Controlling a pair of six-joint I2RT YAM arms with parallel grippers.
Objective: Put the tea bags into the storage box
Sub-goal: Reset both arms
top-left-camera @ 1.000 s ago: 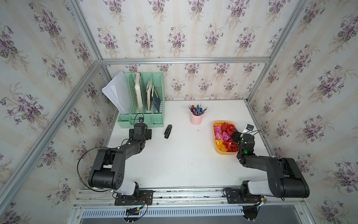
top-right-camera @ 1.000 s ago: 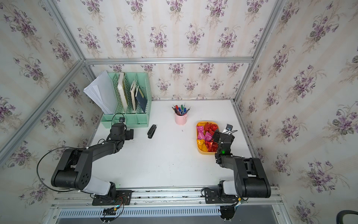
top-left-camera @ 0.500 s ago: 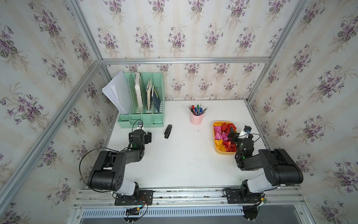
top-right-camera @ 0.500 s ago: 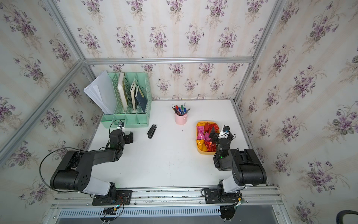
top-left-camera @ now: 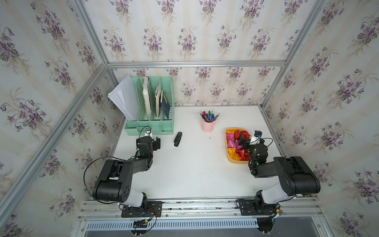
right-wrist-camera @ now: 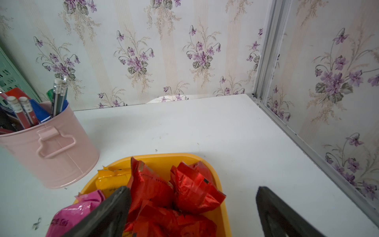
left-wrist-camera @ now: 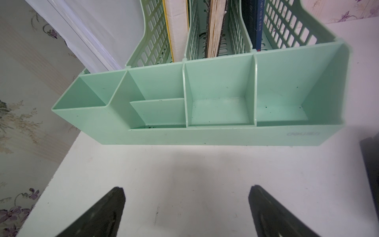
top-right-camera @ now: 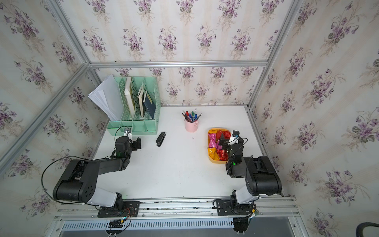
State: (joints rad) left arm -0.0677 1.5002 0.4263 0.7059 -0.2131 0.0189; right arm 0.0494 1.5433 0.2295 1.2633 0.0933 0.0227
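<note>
Here the tea bags (right-wrist-camera: 149, 184) lie just beneath the spread, empty right gripper (right-wrist-camera: 192, 187), inside the yellow storage box (right-wrist-camera: 164, 157).

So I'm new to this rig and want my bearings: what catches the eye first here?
The heap of shiny red, pink and yellow tea bags in the orange box at the right, with the right tool open above it. Next, the tall mint-green organiser at the back left and the pink cup at mid-back.
</note>
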